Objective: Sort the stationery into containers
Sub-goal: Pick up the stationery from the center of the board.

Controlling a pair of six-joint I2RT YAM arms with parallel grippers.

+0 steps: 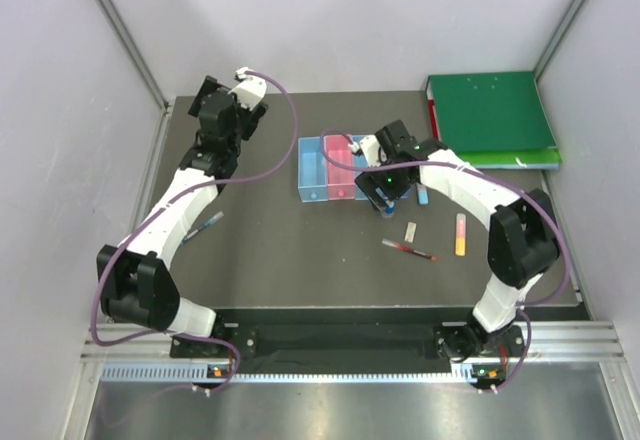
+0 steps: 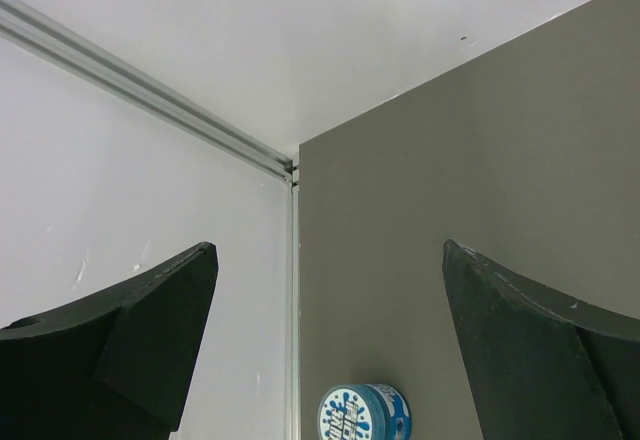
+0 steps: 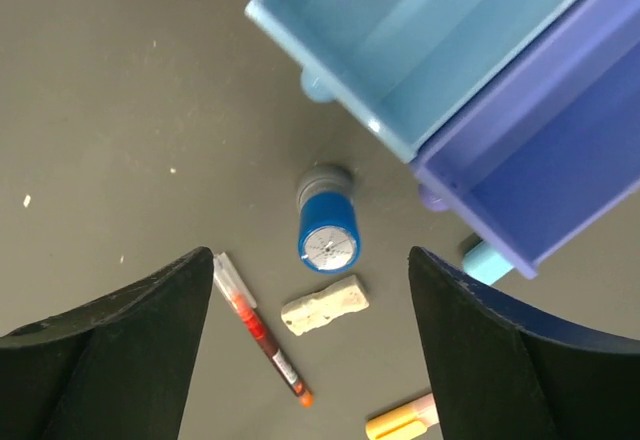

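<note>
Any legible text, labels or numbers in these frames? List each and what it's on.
No text is readable.
Tape roll: blue-and-white print on its face, too blurred to read.
Blue-capped bottle: faint marks on the cap, unreadable.
Red pen: no legible print.
Green binder: no label visible.

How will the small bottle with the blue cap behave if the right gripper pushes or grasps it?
The blue-capped bottle looks round, so a sideways push would probably roll or tip it. It is small, so likely light. Its cap looks like smooth plastic and may slip unless the right gripper closes squarely on it.
</note>
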